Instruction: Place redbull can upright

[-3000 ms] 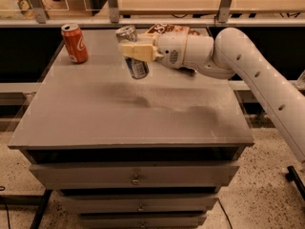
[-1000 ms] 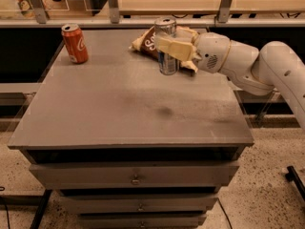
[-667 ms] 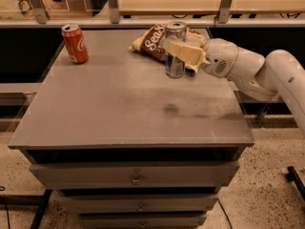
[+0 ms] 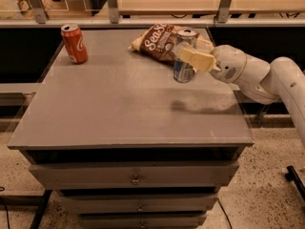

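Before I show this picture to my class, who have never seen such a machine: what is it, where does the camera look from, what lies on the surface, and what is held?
The white jointed limb from the right is a robot's arm. Its gripper, two cream fingers, is shut on the redbull can, held upright near the far right side of the table, seemingly just above it. One camera looks down from the front. A red cola can stands far left; a snack bag lies behind the redbull can.

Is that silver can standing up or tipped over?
Upright, rim on top. The gripper holds the redbull can at the table's back right.
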Motion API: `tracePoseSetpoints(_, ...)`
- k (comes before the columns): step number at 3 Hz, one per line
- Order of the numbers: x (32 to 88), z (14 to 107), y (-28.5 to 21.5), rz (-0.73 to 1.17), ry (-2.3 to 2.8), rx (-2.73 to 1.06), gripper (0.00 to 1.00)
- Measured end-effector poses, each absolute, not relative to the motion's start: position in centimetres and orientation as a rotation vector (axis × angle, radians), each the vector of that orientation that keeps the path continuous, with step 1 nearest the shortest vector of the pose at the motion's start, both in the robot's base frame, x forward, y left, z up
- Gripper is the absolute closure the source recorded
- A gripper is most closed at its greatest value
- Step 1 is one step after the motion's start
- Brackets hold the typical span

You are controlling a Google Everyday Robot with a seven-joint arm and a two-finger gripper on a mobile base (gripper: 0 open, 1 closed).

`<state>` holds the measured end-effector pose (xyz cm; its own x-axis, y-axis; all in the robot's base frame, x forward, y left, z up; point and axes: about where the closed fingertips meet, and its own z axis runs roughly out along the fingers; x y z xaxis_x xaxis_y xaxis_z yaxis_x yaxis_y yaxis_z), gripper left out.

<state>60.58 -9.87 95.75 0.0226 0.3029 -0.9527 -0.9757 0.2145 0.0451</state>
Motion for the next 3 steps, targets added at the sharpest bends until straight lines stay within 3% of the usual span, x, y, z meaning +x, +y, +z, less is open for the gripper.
tracePoseSetpoints(3, 59.2, 93.8, -14.3, 1.176, 1.091, -0.847, 1.0)
